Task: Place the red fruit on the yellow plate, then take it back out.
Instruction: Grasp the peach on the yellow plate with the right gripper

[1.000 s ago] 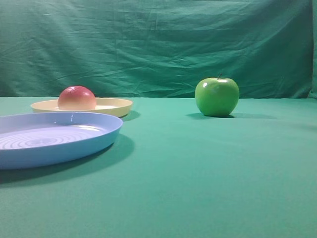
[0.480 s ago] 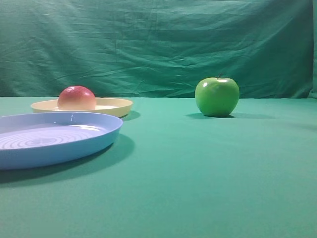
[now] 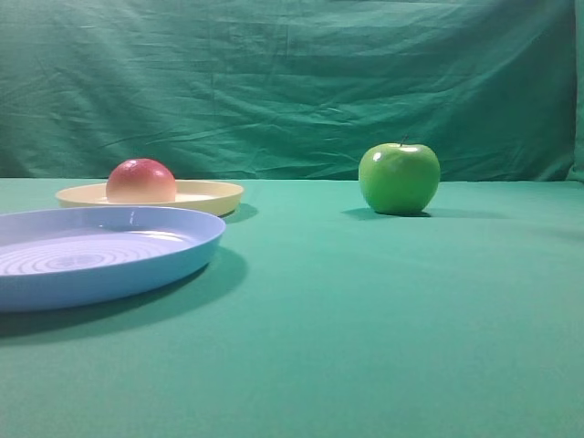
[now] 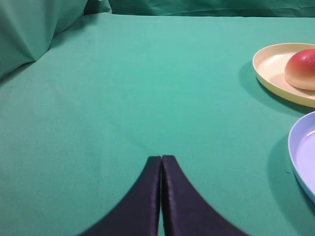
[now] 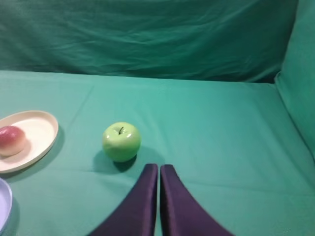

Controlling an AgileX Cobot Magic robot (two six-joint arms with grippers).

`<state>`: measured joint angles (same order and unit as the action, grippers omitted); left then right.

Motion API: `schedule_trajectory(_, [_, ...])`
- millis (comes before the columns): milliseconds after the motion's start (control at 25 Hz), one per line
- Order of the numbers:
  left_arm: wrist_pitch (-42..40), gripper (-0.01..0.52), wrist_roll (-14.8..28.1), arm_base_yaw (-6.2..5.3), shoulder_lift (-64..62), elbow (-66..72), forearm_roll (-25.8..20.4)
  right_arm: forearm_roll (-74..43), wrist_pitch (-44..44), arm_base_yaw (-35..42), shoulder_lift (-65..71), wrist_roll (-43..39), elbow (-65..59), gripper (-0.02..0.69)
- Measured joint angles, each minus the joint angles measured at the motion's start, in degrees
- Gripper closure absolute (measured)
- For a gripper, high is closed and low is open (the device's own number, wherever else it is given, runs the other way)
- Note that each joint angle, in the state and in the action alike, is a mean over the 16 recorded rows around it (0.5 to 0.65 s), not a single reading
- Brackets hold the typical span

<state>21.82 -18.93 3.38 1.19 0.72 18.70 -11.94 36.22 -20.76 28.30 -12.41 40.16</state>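
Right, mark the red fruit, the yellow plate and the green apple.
red fruit (image 3: 140,180): exterior high view, middle of its rounded side.
yellow plate (image 3: 214,196): exterior high view, right part of its rim.
green apple (image 5: 121,141): right wrist view, middle of its upper face.

Red fruit (image 3: 141,181) on yellow plate (image 3: 212,195)

The left gripper (image 4: 161,160) is hanging above the cloth with its dark fingers pressed together — gripping nothing. The right gripper (image 5: 158,168) is hovering likewise — fingers meeting, tips pointing forward.
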Motion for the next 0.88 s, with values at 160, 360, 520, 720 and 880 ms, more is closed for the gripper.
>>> schedule_trajectory(160, [0.00,0.514,0.03,0.00,0.00,0.00,0.00,0.56,-8.56,5.99,-6.40,-0.02,-9.37,0.665])
schedule_trajectory(360, [0.00,0.514,0.03,0.00,0.00,0.00,0.00,1.10,-16.19,11.64,-13.89,-0.02,-19.71,0.665])
schedule_trajectory(520, [0.00,0.514,0.03,0.00,0.00,0.00,0.00,1.21,-19.60,14.45,-19.38,-0.02,-26.85,0.665])
schedule_trajectory(720, [0.00,0.514,0.03,0.00,0.00,0.00,0.00,1.27,-20.45,15.99,-24.71,-0.02,-33.96,0.665])
schedule_trajectory(880, [0.00,0.514,0.03,0.00,0.00,0.00,0.00,1.62,-19.34,16.38,-27.40,-0.02,-37.84,0.665])
